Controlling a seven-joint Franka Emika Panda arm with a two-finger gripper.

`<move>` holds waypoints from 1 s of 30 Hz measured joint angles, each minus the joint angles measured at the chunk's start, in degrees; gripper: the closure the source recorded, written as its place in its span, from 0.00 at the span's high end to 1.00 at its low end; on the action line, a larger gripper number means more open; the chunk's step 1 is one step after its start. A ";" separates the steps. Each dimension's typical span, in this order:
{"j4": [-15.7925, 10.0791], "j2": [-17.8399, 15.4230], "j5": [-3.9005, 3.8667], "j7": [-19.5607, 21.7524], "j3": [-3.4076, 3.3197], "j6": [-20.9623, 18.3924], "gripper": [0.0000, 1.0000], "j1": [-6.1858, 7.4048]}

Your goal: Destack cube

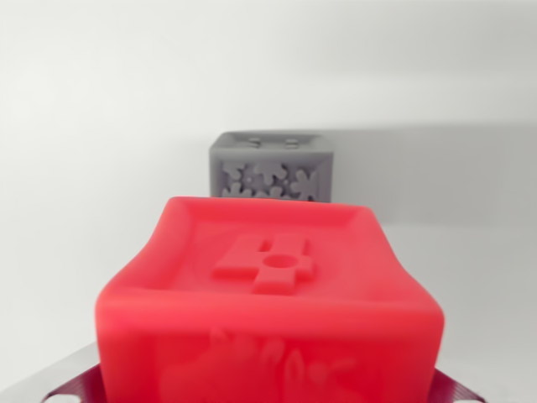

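Note:
A red cube [268, 302] fills the lower half of the wrist view, very close to the camera, with a raised cross-shaped mark on its top face. It sits between my gripper [267, 388], whose metal finger parts [59, 384] show only at the bottom corners on either side of it. The gripper looks shut on the red cube, and the fingertips themselves are hidden behind it. A grey cube [270, 168] with embossed patterns stands alone on the white surface further back, apart from the red one.
The white tabletop [92, 168] spreads around both cubes. A soft shadow [436, 172] stretches from the grey cube toward the wrist view's right.

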 joint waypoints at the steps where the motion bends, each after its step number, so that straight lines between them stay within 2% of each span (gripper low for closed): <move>1: 0.00 -0.53 -0.27 0.21 -0.02 -0.49 0.00 0.00; 5: 0.08 -2.49 -1.13 0.82 -0.11 -2.40 0.00 -0.01; 8: 0.14 -3.18 -1.31 1.41 -0.09 -2.94 0.00 0.03; 30: 0.34 -2.80 -1.41 8.53 1.55 -3.00 0.00 3.13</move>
